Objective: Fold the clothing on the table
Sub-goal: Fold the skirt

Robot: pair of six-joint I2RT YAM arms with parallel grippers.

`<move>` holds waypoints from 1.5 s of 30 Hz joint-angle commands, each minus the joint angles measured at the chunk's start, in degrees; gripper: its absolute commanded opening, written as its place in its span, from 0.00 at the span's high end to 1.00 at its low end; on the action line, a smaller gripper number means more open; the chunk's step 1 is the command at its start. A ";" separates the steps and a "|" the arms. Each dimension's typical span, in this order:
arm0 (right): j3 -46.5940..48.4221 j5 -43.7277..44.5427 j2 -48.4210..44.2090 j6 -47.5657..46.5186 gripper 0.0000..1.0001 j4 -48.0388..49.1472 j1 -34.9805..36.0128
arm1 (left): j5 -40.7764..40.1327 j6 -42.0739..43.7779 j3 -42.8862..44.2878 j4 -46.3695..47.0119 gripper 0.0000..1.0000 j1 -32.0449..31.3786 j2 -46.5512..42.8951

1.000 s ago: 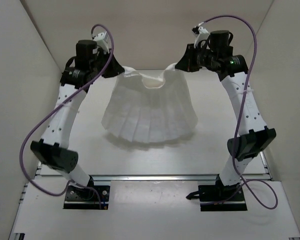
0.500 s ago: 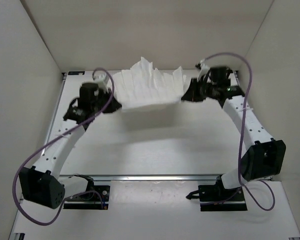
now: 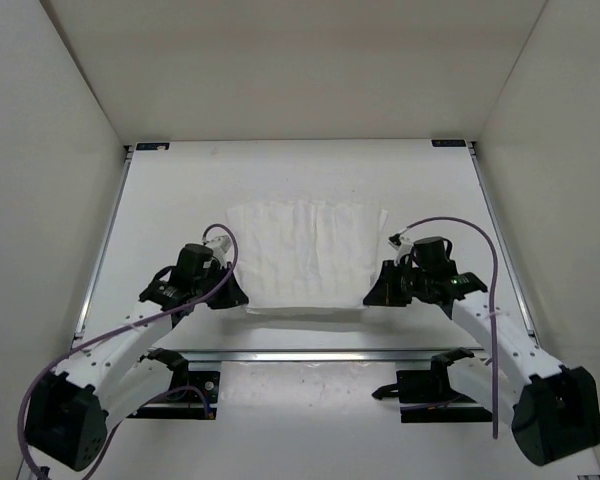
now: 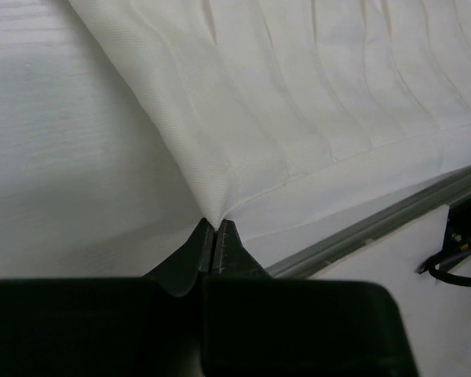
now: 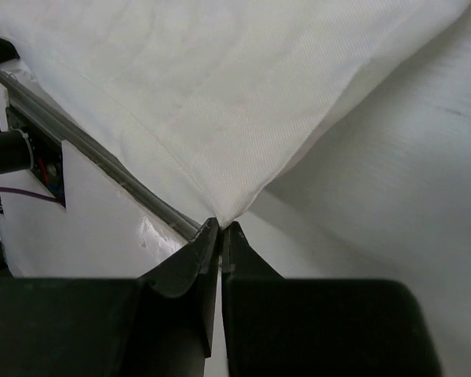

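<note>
The clothing (image 3: 305, 250), earlier held up in the air, is now partly laid on the table with its near edge still raised, apparently doubled. Its near corners are pinched by the left tool (image 3: 242, 302) and the right tool (image 3: 369, 298).

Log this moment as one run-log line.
clothing: partly laid on table | left end effector: shut on near-left corner | right end effector: shut on near-right corner

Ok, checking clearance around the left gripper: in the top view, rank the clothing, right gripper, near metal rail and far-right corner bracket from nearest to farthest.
From the left gripper:
1. clothing: near-left corner held.
2. near metal rail: along the near edge.
3. right gripper: at the clothing's other near corner.
4. far-right corner bracket: far edge.
</note>
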 commanded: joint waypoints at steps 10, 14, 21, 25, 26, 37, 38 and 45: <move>6.05 -2.00 -22.86 1.54 1.00 -20.82 -8.10 | -1.27 -2.54 7.46 -20.11 1.00 1.74 -18.55; 10.45 -1.58 -26.91 1.09 1.00 -25.05 -9.17 | 0.05 -1.66 12.22 -22.68 1.00 3.16 -19.08; 14.34 3.01 -23.59 -0.75 1.00 -21.56 -9.69 | -0.22 0.09 17.86 -16.81 1.00 4.30 -11.72; 9.86 -2.88 -15.08 -0.49 1.00 -9.89 -15.56 | 1.89 1.94 15.58 -7.94 1.00 9.22 -2.94; 9.33 -5.24 -13.40 0.03 1.00 -7.85 -16.81 | 1.81 1.95 15.39 -6.26 1.00 10.27 -1.43; 23.70 -4.56 26.30 3.21 1.00 17.49 -15.59 | 6.10 -2.96 25.22 14.40 1.00 14.41 32.04; 26.43 -5.17 29.13 2.16 1.00 17.75 -14.54 | 7.07 -3.41 26.63 15.11 1.00 14.41 33.46; 26.11 -6.49 34.42 -8.74 0.76 21.88 -7.42 | 8.57 -4.81 30.43 17.56 0.87 14.49 41.20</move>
